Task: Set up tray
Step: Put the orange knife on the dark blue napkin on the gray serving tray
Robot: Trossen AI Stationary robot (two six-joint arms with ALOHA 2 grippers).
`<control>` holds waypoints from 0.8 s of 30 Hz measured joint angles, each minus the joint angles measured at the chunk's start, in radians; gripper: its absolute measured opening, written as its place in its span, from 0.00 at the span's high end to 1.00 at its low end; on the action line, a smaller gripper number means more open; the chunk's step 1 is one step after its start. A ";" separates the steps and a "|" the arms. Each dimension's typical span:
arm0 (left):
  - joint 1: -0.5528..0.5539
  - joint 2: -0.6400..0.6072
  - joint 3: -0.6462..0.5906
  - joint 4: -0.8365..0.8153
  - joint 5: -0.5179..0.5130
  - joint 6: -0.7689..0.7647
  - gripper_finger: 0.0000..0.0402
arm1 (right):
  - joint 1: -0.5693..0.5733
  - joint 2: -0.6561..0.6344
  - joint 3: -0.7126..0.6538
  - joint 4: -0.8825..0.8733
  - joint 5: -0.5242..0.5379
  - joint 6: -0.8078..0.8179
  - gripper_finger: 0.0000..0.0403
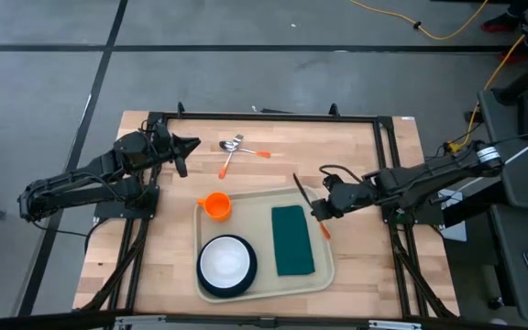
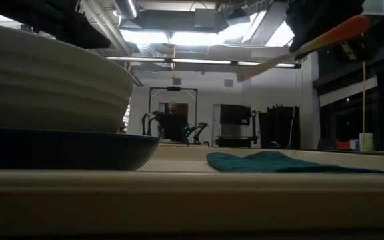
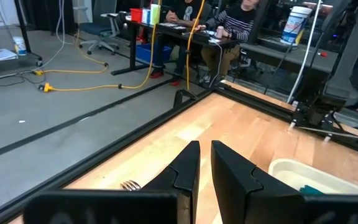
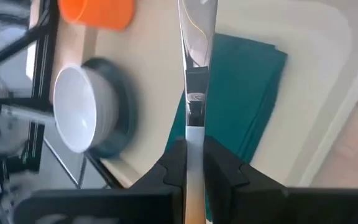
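Note:
The beige tray lies near the middle of the table. On it stand an orange cup and a white bowl on a dark teal plate, with a dark green napkin to their right. My right gripper hovers over the tray's right part, shut on a knife with an orange handle. My left gripper waits shut above the table's far left. A spoon and a fork with orange handles lie on the wood beyond the tray. My right gripper pinches the knife between its two fingers at the base of the blade, next to the orange handle. The fingers lie across the knife. The knife is lifted clear above the tray and napkin, its blade slanting a little down.
A black frame runs along the table's far and side edges. Bare wood lies left of the tray and along the far side. People sit at desks in the room beyond.

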 joint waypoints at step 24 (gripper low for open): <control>0.000 0.000 0.000 -0.013 0.027 0.019 0.92 | 0.167 0.310 -0.004 0.165 0.114 0.458 0.92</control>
